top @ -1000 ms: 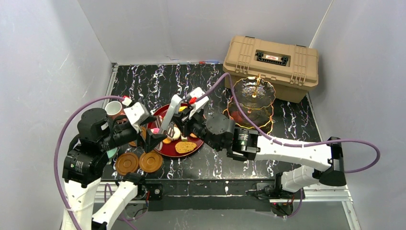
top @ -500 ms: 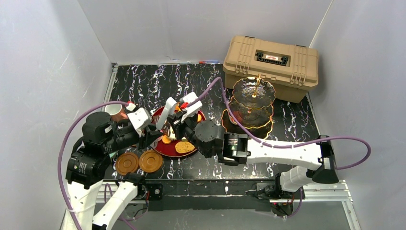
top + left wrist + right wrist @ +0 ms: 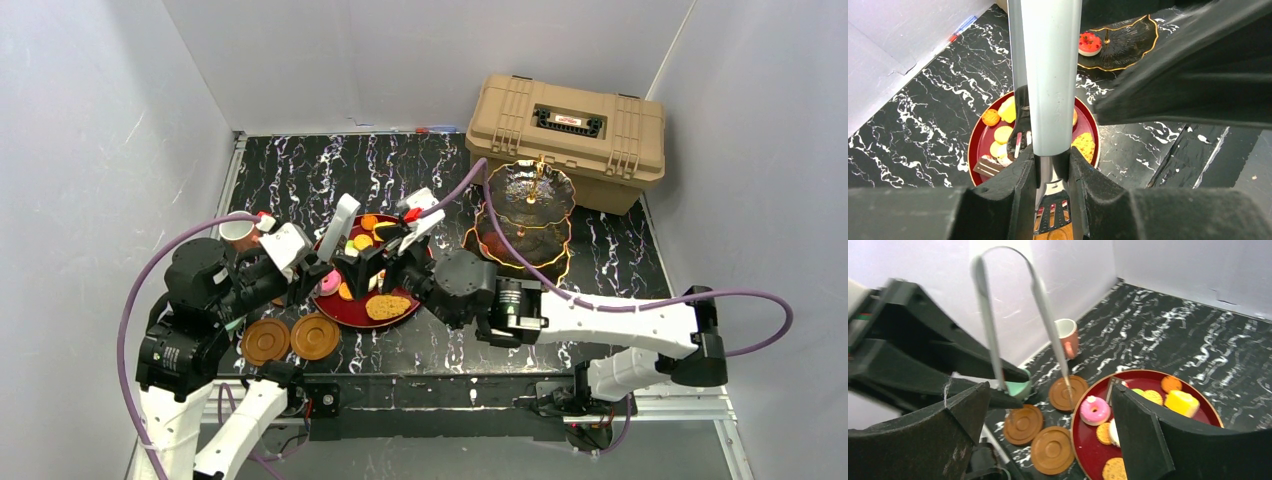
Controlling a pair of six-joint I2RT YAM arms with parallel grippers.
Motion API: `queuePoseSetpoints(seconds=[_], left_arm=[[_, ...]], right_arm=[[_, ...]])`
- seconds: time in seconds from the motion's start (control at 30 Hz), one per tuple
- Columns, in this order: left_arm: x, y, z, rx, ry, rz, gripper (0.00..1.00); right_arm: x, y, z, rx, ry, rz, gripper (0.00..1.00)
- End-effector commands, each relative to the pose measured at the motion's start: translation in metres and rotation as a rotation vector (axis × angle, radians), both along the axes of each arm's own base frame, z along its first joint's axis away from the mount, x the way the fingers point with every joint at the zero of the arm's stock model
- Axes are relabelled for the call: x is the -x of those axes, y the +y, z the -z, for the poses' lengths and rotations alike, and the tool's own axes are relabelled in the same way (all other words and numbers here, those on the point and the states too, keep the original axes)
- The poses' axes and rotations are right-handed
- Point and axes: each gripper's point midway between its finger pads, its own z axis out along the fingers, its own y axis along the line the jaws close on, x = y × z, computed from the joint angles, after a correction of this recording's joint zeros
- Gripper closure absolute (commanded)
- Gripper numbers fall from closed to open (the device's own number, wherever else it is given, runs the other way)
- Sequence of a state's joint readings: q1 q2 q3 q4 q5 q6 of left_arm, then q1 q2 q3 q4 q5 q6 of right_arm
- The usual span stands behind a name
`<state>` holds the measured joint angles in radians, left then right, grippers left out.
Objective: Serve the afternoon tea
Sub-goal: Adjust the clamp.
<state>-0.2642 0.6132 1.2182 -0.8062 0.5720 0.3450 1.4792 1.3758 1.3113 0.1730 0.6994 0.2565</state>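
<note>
Black, white-veined marble table (image 3: 400, 180) boxed in by pale grey walls (image 3: 400, 60), where the left gripper (image 3: 1053, 167) clamps metal tongs (image 3: 1048, 75) upright and the right gripper (image 3: 1048, 427) spreads wide, holding nothing, above a red plate (image 3: 350, 313) of pastries (image 3: 1094, 410), with the tiered stand (image 3: 528, 215) at the plate's 2 o'clock.

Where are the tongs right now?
Right wrist view: the tongs are clamped in the left gripper, tips down over the left edge of the red tray, near the pink donut.

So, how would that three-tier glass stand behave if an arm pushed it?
The stand looks tall on one thin gold post, so a high push might tip it. Its tiers look like glass: probably fragile, stiff.
</note>
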Motion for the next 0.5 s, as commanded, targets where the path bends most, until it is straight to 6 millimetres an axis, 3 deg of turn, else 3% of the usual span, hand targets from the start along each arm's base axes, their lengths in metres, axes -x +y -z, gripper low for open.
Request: queuePoseSetpoints(seconds=[0.0, 0.1, 0.3, 0.47], left_arm=[[-0.003, -0.002, -0.010, 0.005, -0.053, 0.014, 1.00], [0.002, -0.006, -0.011, 0.009, -0.056, 0.047, 1.00], [0.014, -0.011, -0.012, 0.000, -0.039, 0.115, 1.00], [0.017, -0.012, -0.009, -0.007, -0.032, 0.131, 1.00]], right_arm=[[0.023, -0.002, -0.039, -0.121, 0.002, -0.164, 0.02], [0.025, 0.006, -0.048, -0.129, 0.014, -0.217, 0.01], [0.007, 0.018, -0.058, -0.116, 0.063, -0.279, 0.02], [0.007, 0.027, -0.056, -0.095, 0.070, -0.318, 0.06]])
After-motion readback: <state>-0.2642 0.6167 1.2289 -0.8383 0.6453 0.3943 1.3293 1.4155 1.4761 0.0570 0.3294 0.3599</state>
